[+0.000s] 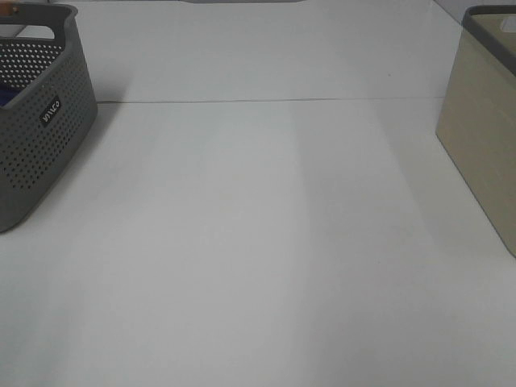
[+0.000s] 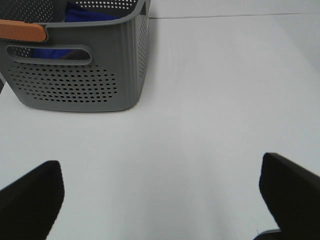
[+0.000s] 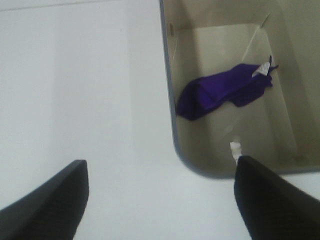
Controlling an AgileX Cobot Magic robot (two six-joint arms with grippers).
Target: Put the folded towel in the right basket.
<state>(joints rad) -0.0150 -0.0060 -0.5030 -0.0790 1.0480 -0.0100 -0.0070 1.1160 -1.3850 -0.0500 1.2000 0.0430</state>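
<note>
Towel (image 3: 222, 92) lay in right basket (image 3: 170, 90); my right gripper (image 3: 160, 200) and left gripper (image 2: 160, 195) both wide, empty; judged placement done, only retreat left

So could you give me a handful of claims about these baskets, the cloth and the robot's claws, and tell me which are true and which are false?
1. A purple towel lies inside the beige basket. True.
2. The right gripper is clamped on the towel. False: its fingers are spread wide with nothing between them, and the towel lies apart on the basket floor.
3. The grey basket on the left has perforated walls. True.
4. The grey basket holds nothing. False: blue fabric shows through its handle slot and above its rim.
5. The left gripper is holding the grey basket. False: it is open over the bare table, apart from the basket.
</note>
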